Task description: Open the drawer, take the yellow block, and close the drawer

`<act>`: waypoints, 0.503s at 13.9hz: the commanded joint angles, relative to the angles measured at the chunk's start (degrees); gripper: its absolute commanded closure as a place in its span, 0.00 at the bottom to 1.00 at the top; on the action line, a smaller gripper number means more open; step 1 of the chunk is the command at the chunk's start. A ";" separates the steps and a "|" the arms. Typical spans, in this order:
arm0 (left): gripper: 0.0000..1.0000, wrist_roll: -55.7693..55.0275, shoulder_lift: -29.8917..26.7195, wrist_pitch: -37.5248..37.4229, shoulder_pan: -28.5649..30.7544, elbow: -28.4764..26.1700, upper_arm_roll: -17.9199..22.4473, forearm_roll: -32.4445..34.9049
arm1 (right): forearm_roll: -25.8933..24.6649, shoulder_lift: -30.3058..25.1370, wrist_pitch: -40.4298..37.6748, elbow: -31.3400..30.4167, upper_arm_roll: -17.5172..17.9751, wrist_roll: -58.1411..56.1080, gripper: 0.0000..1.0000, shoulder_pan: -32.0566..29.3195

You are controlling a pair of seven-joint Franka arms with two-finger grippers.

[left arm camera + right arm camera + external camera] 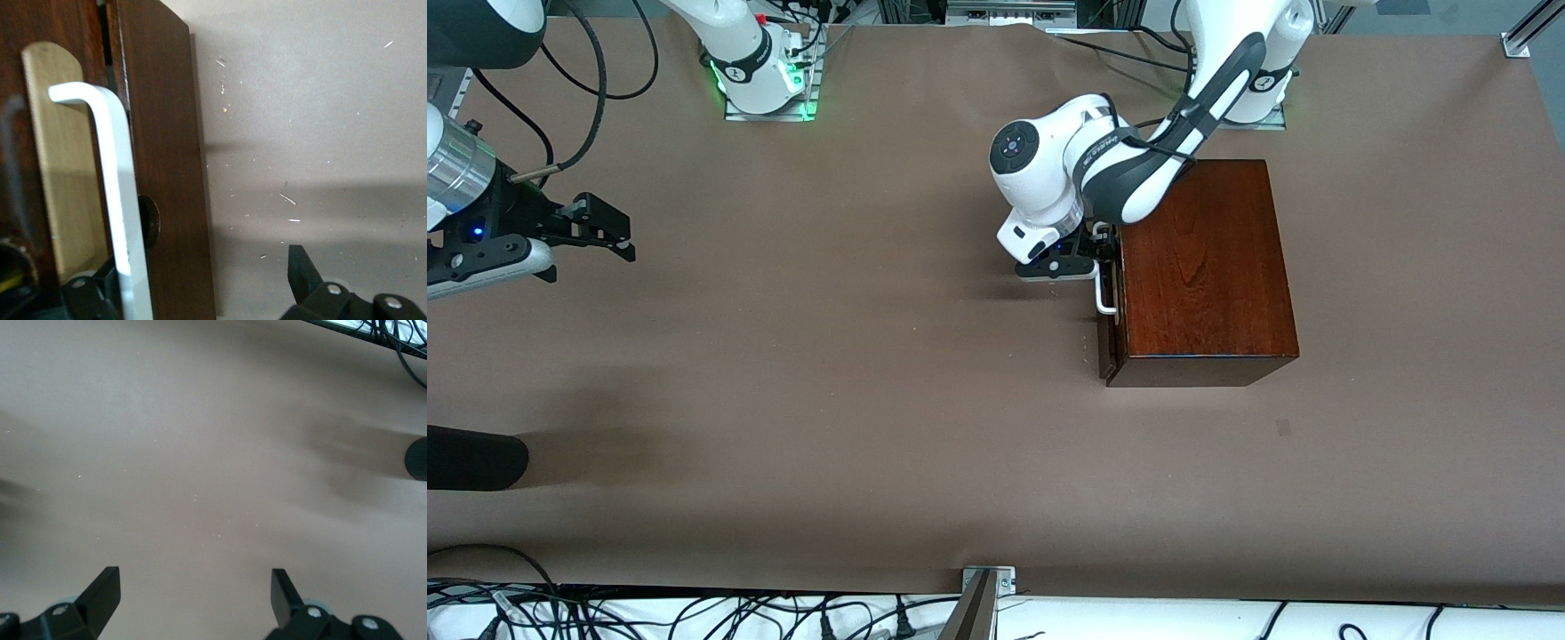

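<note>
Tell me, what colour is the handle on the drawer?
White. The handle shows best in the left wrist view, against the dark drawer front.

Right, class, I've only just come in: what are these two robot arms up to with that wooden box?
The left arm has reached to the front of the wooden box and set the left gripper at the drawer's white handle, open, with one finger on each side of the bar. The drawer looks shut or barely cracked, so opening has not really begun, and only a bit of yellow, likely the block, is visible through a round hole. The right gripper waits open above bare table toward the right arm's end, holding nothing.
</note>
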 commanded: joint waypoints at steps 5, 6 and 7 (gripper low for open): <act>0.00 -4.52 1.97 1.02 -2.56 0.44 0.07 4.32 | 0.85 -0.65 -0.57 -0.23 -0.10 0.48 0.00 -0.03; 0.00 -5.67 2.32 3.11 -2.65 0.44 0.07 4.32 | 0.85 -0.65 -0.57 -0.23 -0.10 0.48 0.00 -0.03; 0.00 -6.64 2.59 5.22 -2.74 0.44 0.07 4.32 | 0.85 -0.65 -0.57 -0.23 -0.10 0.48 0.00 -0.03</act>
